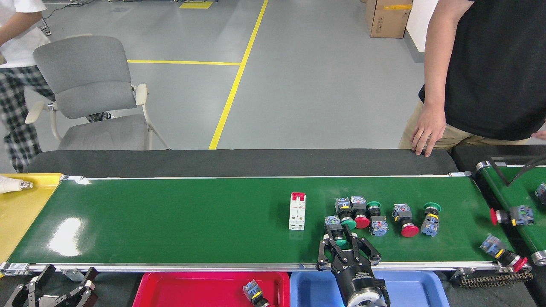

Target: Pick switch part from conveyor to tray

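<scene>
The conveyor [192,221] is a long, glossy green belt with silver edge rails, running across a bench with a black cover [239,162]. Beyond it lies a grey floor with yellow lines [232,85], a grey chair [94,98] and a cardboard box [386,19]. A person in a black shirt [490,68] rests a hand [426,130] on the black cover; another person in checked trousers [17,106] stands at the far left.

The nearest switch part [337,232] is a push button with a green cap and a blue-grey block, lying on the belt near its front rail. The right tool [346,248] sits around it with fingers closing; whether they touch it is hard to tell. The left tool [55,283] rests below the belt's left end, fingers apart.

Just behind lies a cluster of more buttons [362,215] with red and green caps, and a white breaker [297,211] stands to their left. Another button [501,253] lies at the belt's right end. A red tray [192,290] holding one button [255,294] and a blue tray [409,290] sit in front.
</scene>
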{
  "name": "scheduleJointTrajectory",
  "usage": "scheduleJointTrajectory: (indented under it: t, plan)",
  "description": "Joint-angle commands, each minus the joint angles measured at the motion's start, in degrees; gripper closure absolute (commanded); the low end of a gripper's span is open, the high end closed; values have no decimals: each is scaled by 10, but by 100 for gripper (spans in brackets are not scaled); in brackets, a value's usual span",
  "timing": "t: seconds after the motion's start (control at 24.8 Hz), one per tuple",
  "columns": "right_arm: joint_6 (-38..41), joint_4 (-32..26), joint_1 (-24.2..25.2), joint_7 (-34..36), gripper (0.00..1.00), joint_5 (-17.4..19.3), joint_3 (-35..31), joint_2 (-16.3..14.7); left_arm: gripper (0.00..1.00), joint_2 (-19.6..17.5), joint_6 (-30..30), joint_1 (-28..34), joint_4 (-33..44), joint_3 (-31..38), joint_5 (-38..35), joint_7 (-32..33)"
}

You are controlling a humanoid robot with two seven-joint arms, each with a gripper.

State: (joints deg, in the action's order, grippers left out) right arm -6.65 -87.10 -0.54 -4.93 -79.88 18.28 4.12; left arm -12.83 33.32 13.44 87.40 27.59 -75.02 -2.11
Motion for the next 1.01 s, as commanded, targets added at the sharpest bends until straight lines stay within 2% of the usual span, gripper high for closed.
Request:
scheduleJointTrajectory:
  t: [0.0,0.16,0.24,0.36,0.4,0.48,0.77,0.85,0.97]
  plan:
    - [28,-4,2,-1,87,1,8,0,0,-7,3,-4,6,2,0,-2]
    - [43,-35,5,3,87,1,46,-2,0,-7,3,-4,8,2,0,-2]
    - [86,-69,24,3,87,1,75,-3,0,-7,3,-4,8,2,0,-1]
    - [192,-108,58,2,84,1,114,-3,0,-9,17,-4,11,-7,0,-1]
    - [225,-109,65,3,75,1,123,-4,0,-8,22,-5,14,-11,0,-1]
    - [278,-106,70,2,0,-1,135,-7,0,-8,24,-8,22,-14,0,1]
    - [286,-105,71,4,0,10,118,-1,0,-8,20,-25,48,-118,-1,21]
    - [253,-117,84,19,0,20,58,0,0,3,11,-23,76,-122,-2,41]
    - [171,-123,121,76,0,26,-68,5,0,58,-41,-36,97,-162,-38,63]
